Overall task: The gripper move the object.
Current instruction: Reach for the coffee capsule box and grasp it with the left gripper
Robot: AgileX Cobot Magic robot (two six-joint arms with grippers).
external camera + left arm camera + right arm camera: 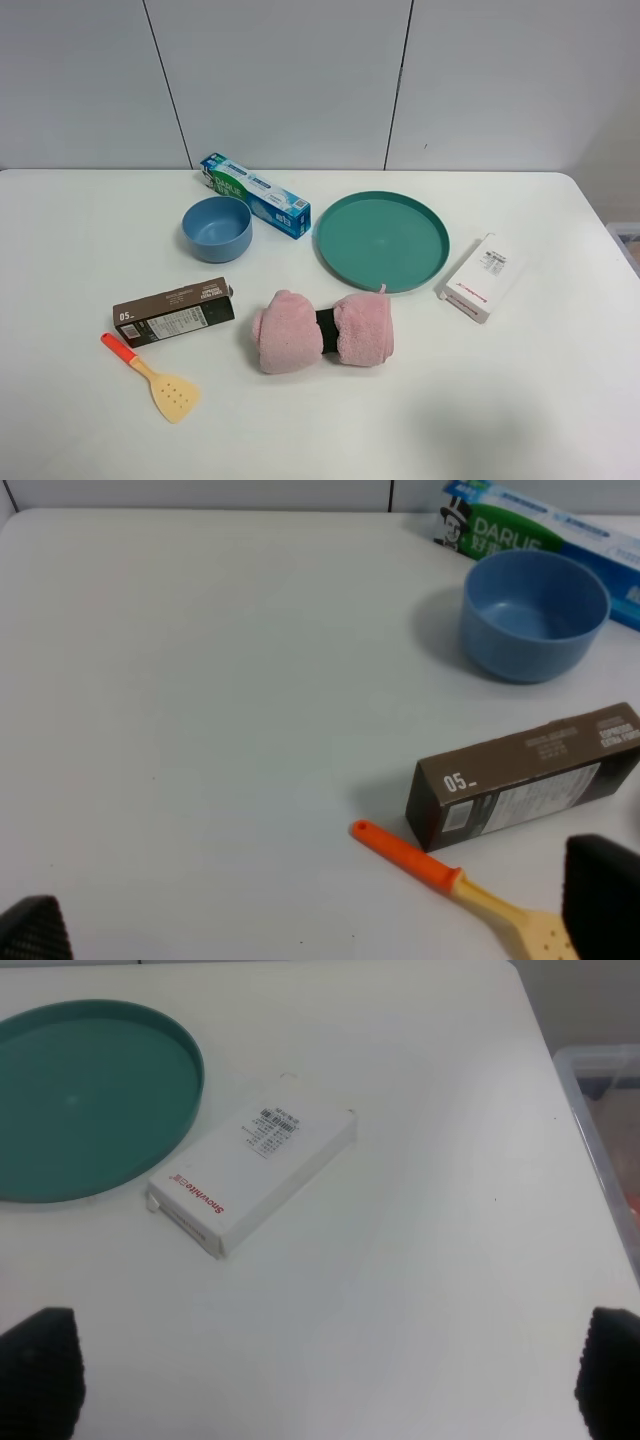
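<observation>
The object, a long dark brown carton (pixel 173 312) with a white "05" mark and a white label panel, lies on the white table at the front left, between the blue bowl and the spatula. It also shows in the left wrist view (pixel 523 787). No arm shows in the exterior high view. In the left wrist view only two dark fingertips (pixel 603 900) of my left gripper (pixel 320 925) show, wide apart and empty, short of the carton. My right gripper (pixel 325 1375) is likewise open and empty, its dark fingertips (pixel 40 1370) well short of the white flat box (pixel 252 1164).
A blue bowl (pixel 217 228) and a blue-green toothpaste box (pixel 256 194) lie behind the carton. An orange-handled spatula (pixel 150 375) lies in front of it. A pink rolled towel (pixel 322 330), a teal plate (pixel 335 260) and the white flat box (pixel 481 277) are to the right.
</observation>
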